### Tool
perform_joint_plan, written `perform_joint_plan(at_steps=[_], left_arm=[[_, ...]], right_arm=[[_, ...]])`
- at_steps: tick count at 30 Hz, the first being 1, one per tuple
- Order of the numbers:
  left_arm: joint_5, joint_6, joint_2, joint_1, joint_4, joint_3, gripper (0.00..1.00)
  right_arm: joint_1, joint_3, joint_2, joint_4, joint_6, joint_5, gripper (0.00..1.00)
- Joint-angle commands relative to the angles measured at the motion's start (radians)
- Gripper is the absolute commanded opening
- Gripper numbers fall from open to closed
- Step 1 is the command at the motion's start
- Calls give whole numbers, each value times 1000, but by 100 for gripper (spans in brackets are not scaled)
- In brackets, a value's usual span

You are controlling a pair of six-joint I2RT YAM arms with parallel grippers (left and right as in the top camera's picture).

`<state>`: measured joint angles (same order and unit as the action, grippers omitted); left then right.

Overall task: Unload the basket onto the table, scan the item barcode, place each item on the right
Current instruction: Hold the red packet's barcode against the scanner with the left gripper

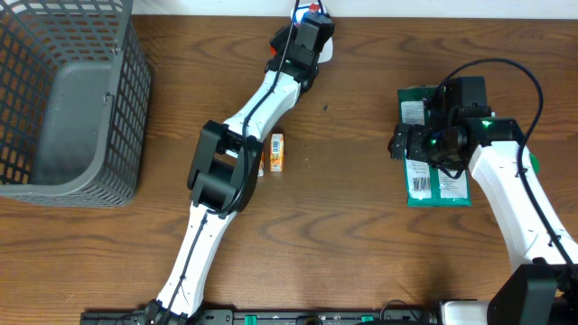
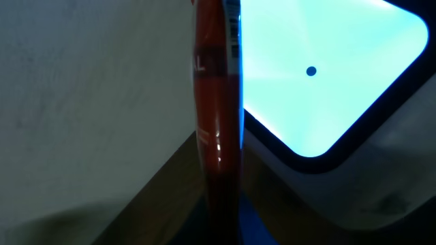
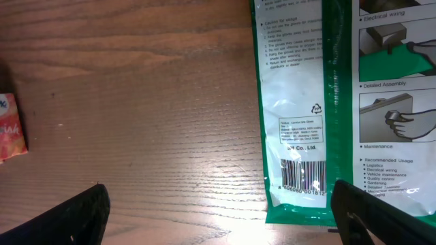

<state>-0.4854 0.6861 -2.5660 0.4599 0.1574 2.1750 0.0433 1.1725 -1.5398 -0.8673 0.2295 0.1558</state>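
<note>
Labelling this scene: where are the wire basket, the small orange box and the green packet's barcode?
wire basket (image 1: 131, 108), overhead view, its right mesh wall.
small orange box (image 1: 276, 152), overhead view, its top face.
green packet's barcode (image 3: 303, 178), right wrist view, middle of the bars.

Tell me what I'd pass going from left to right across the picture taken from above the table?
grey wire basket → small orange box → white scanner → green packets
</note>
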Motion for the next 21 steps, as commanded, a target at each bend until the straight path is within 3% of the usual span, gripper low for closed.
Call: perform_joint_plan(at_steps=[1,8,11,17,21], left_arm=[[-13,10,-8,-5,-13,6,7],[-66,8,73,16,-8,12,7],[-81,-46,148,39,43,12,7],[-55,-350,354,110,355,11,7],[181,-591,475,145,673,11,7]], right_arm=[[-3,10,19,0,-10,-9,99],[-3,10,19,0,-10,-9,99],[-3,10,19,0,-10,-9,99],[-3,10,19,0,-10,-9,99],[-3,10,19,0,-10,-9,99]])
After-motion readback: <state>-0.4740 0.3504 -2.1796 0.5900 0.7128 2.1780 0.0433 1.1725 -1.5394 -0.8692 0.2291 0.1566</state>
